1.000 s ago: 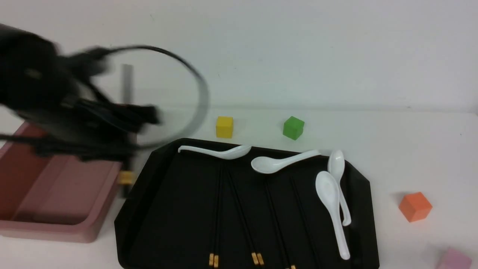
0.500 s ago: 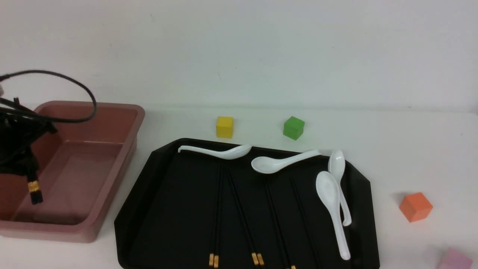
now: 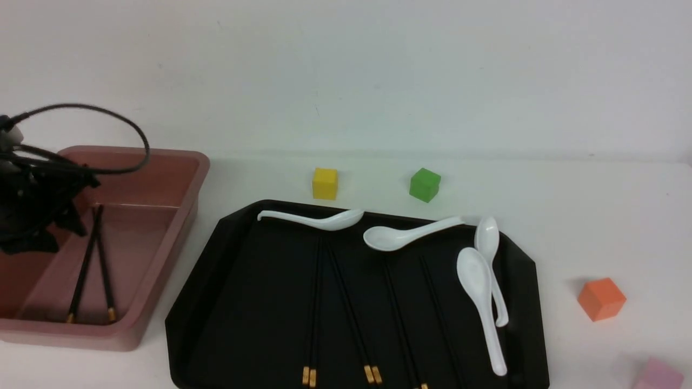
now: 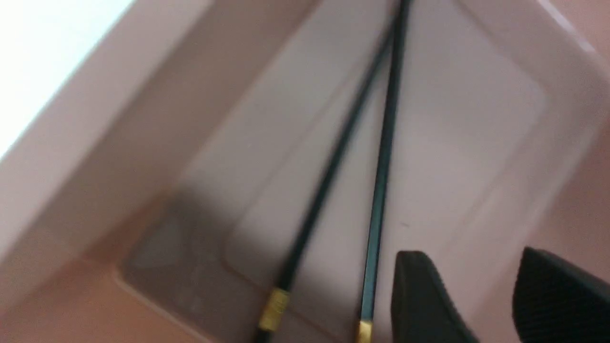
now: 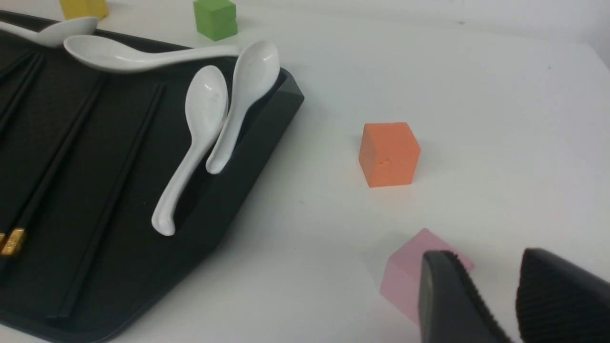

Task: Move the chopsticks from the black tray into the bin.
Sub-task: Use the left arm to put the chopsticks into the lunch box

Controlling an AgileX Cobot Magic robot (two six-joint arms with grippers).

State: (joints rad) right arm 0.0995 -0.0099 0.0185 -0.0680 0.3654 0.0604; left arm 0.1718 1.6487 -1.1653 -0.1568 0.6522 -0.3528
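Presently, at the far left, the left gripper hangs over the bin; its jaws stand apart with only the bin floor showing between them, gripping nothing; a black cable loops above the arm. Two chopsticks lie loose on the bin floor, just right of the gripper in the front view; their thin ends sit close together at the far side, and their gold-banded thick ends splay apart against the near wall; the left wrist view shows both sticks flat on the floor, one just beside a fingertip, though whether they touch cannot be told.

Right of the bin, and apart from it, lies the tray; the tray chopsticks lie on it running near to far, gold bands at the near edge. Four spoons occupy the tray's far and right parts; two lean on the far rim, and two lie along the right side, one partly over the other.

On the table beyond the tray stand a yellow cube and a green cube; to the right an orange cube; nearer, at the right corner, a pink cube.

The right gripper, seen only in its wrist view, is above the table near the pink cube; jaws parted, empty.
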